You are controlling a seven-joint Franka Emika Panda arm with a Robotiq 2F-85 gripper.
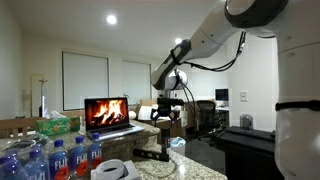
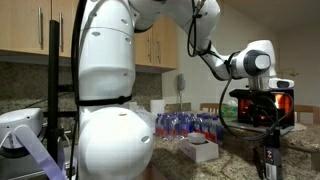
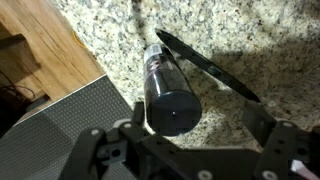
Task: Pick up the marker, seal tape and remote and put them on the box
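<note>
This looks like a home kitchen: speckled granite countertop, wooden wall cabinets in the upper part of an exterior view, recessed ceiling lights, and household clutter, such as bottled water, a tissue box and a laptop.

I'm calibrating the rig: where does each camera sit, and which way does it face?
Exterior view: low at the counter, facing the laptop; arm and pincer show.
Exterior view: behind the white base, facing cabinets; base and arm show.
Wrist view: looking down at a black bottle on the counter; pincer shows.
Both exterior views share the laptop.
</note>
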